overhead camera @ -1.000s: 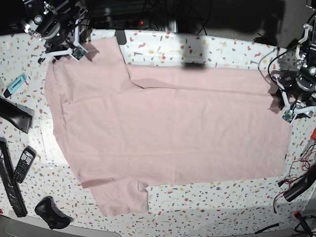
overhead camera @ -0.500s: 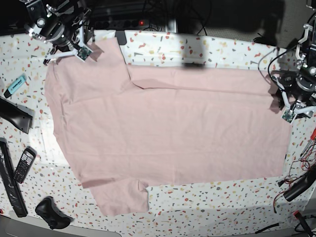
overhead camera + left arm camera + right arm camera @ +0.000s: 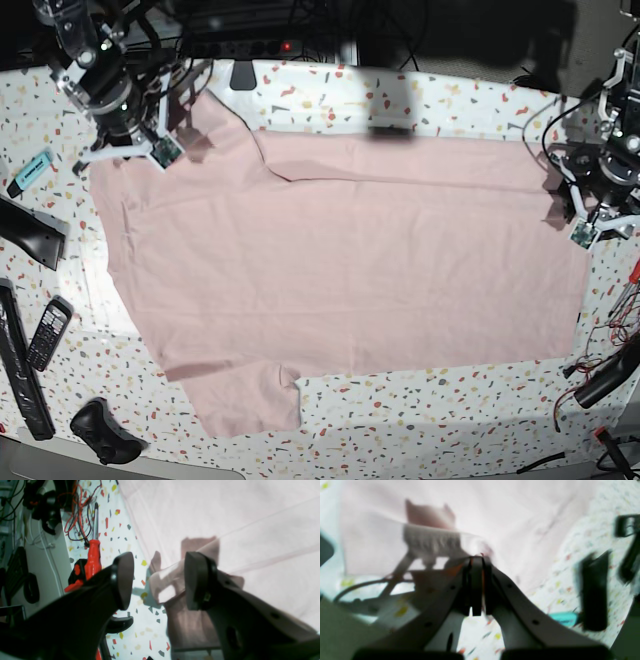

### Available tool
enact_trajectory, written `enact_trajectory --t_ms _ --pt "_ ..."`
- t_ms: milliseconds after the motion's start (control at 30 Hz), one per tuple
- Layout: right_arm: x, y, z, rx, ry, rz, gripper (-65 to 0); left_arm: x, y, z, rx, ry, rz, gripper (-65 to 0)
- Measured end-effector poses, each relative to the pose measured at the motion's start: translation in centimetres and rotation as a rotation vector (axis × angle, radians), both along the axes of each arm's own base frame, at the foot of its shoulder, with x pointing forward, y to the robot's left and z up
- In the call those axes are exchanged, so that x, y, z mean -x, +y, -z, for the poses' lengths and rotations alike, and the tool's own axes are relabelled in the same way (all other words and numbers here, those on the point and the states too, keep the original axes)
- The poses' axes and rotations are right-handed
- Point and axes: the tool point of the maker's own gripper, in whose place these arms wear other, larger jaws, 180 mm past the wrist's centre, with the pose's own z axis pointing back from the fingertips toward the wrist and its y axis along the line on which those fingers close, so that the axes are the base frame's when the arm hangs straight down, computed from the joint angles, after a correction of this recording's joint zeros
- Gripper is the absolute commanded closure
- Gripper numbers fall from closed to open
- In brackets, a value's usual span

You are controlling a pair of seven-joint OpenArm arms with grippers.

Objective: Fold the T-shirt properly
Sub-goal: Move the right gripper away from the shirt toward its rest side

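Barely begun: the T-shirt (image 3: pixel 340 270) lies almost flat on the counter (image 3: pixel 420 395), right gripper (image 3: pixel 477 561) clamped on a sleeve edge, left gripper (image 3: pixel 157 580) partly open around a hem corner.

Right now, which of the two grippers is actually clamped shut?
The right gripper, jaws closed over the T-shirt sleeve end; the left gripper stands partly open at the hem corner.

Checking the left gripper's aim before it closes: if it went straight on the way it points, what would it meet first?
Probably the raised corner of the T-shirt, which sits between the open left gripper's fingers; depth is unclear.
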Motion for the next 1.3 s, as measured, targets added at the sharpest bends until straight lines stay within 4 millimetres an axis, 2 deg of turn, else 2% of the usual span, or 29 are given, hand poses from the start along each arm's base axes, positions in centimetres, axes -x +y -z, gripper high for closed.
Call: enact_trajectory --t_ms 100,300,433,500,533,633,700,867,1000,1167,1300 --pt "-1.8 0.9 -1.1 -0.042 -0.061 0.011 0.0 0.0 0.0 0.0 0.0 0.0 0.0 -30.7" --pt "-4.7 4.1 -3.0 -0.226 -0.143 0.046 0.0 0.1 -0.4 0.2 0.043 0.006 -0.004 -30.7" --pt "-5.5 5.2 -3.6 -0.278 -0.171 0.057 0.0 0.1 -0.3 0.2 0.038 0.007 -0.008 -30.7" --pt "-5.5 5.1 -3.6 -0.277 -0.167 0.06 0.0 0.1 -0.3 0.2 0.039 0.006 -0.008 -30.7" --pt "-5.3 4.9 -3.3 -0.262 -0.152 0.069 0.0 0.1 -0.3 0.2 0.038 0.007 -0.008 -30.7" --pt "-4.7 4.0 -2.4 -0.222 -0.098 0.104 -15.8 0.1 -0.3 0.2 0.038 0.009 -0.01 -30.7" --pt "-4.1 3.6 -1.9 -0.205 -0.065 0.121 -19.8 0.1 -0.3 0.2 0.037 0.008 -0.011 -30.7" --pt "-0.6 3.4 0.7 -0.262 0.111 0.198 -19.7 0.1 -0.3 0.2 0.038 0.008 -0.01 -30.7" --pt "0.2 2.3 0.8 -0.3 0.135 0.246 -19.7 0.1 -0.3 0.2 0.037 0.01 -0.011 -30.7" --pt "2.9 4.0 1.5 -0.365 0.247 0.206 -19.7 0.4 0.0 0.4 0.03 0.026 -0.022 -30.7" --pt "5.0 4.8 1.0 -0.364 0.275 0.185 -19.7 0.4 0.0 0.4 0.03 0.026 -0.023 -30.7"
